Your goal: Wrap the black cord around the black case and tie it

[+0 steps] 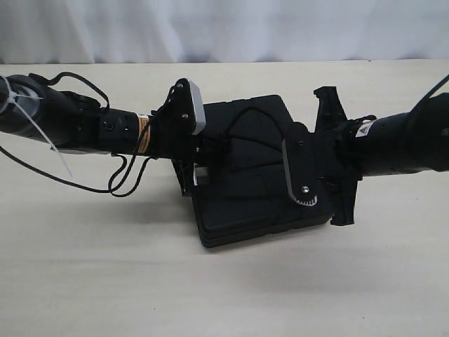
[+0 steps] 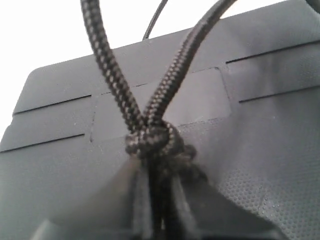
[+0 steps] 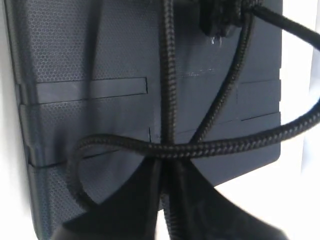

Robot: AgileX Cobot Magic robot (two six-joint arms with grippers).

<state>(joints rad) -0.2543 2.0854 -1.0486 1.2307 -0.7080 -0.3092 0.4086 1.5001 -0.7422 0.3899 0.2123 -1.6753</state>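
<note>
Over the pale desk, I am watching the left tool and right tool each pinching the braided black cord, knotted against the ribbed, dimpled black case.

No lettering can be read anywhere. The left arm carries a small yellow-orange sticker whose print is too small to make out. The right arm bears a white label with a triangular warning sign.
</note>
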